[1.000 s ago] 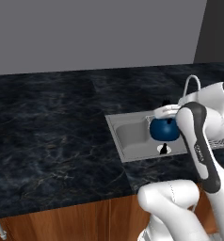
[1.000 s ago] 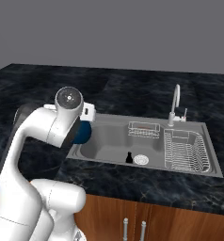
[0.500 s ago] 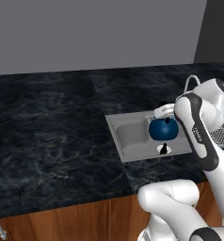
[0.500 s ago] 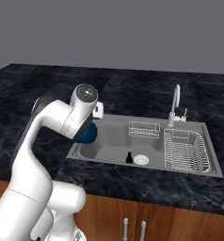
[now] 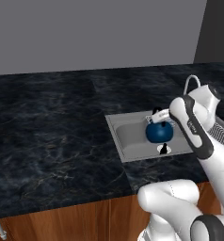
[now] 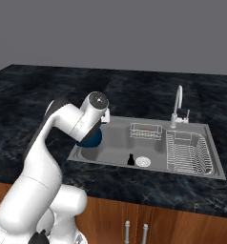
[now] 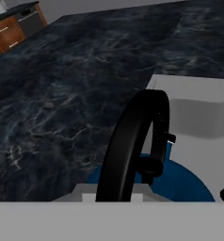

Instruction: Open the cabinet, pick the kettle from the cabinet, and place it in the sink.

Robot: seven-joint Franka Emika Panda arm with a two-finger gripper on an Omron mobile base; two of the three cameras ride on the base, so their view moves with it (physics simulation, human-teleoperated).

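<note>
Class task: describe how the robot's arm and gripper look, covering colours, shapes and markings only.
The arm has smooth, rounded white segments, thick and tube-like, with dark joints. A long black strip runs along the forearm in the left base view, and a grey round cap marks one joint. The gripper is small and white with dark parts.

Arm bent forward, hand [image 5: 157,115] closed, pointing down.

No text, label or number can be read anywhere.
</note>
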